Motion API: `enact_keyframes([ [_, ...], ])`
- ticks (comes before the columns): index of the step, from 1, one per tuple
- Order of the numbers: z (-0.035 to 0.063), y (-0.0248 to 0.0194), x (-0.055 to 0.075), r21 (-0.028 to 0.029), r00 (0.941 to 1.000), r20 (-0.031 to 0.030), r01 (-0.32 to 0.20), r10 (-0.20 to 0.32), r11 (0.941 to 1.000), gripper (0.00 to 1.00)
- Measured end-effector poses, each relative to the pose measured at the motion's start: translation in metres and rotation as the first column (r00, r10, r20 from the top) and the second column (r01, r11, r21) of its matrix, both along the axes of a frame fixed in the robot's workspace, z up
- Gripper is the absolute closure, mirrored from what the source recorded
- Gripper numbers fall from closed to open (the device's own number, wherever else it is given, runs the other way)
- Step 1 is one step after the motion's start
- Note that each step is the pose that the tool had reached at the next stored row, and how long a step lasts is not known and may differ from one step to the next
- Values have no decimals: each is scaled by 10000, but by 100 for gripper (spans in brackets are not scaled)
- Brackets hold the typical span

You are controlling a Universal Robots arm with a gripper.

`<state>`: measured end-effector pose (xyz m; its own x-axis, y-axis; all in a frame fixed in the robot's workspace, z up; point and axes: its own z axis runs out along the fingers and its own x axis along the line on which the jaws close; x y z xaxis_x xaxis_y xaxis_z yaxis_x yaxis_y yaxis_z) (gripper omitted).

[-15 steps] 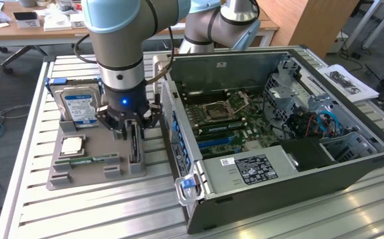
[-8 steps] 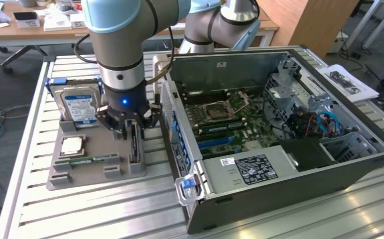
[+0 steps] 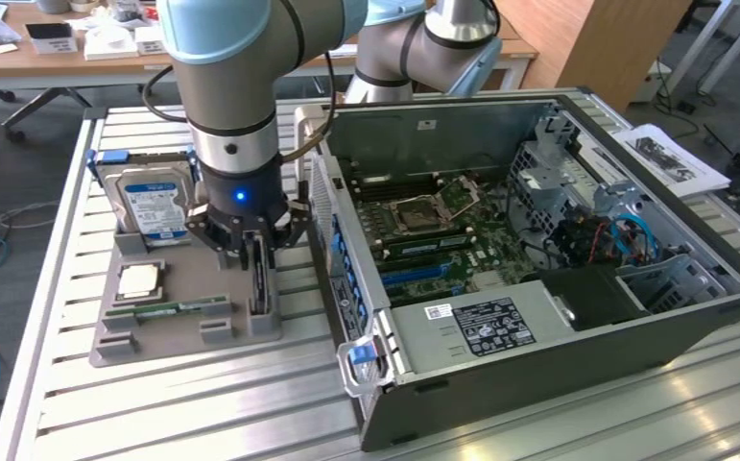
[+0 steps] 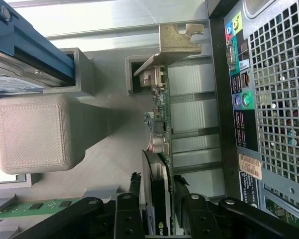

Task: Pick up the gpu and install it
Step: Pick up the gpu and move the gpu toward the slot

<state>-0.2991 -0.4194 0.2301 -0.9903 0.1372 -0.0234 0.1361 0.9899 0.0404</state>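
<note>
slatted metal table (image 3: 152, 413) carries grey fixture tray (image 3: 190, 276) and open computer case (image 3: 626, 351).

The claw (image 3: 258, 259) covers the upper part of the gpu (image 3: 259, 294).

Hard drive (image 3: 152, 202), CPU (image 3: 136, 280), memory stick (image 3: 165, 310) on grey holder (image 3: 171, 351); open case (image 3: 600, 357).

The gpu (image 3: 261, 300) is a thin card standing upright on its long edge in a slot of the grey holder (image 3: 165, 338), just beside the computer case (image 3: 677, 317). Seen edge-on, it has a green board, a black cooler and a silvery end bracket
</note>
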Motion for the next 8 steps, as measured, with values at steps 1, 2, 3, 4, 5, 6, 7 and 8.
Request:
enact_keyframes([
  [1,0,0,0,0,10000,0,0,0,10000,61],
  [2,0,0,0,0,10000,0,0,0,10000,61],
  [3,0,0,0,0,10000,0,0,0,10000,61],
  [4,0,0,0,0,10000,0,0,0,10000,61],
  [5,0,0,0,0,10000,0,0,0,10000,63],
  [6,0,0,0,0,10000,0,0,0,10000,63],
  [7,0,0,0,0,10000,0,0,0,10000,69],
  [8,0,0,0,0,10000,0,0,0,10000,69],
])
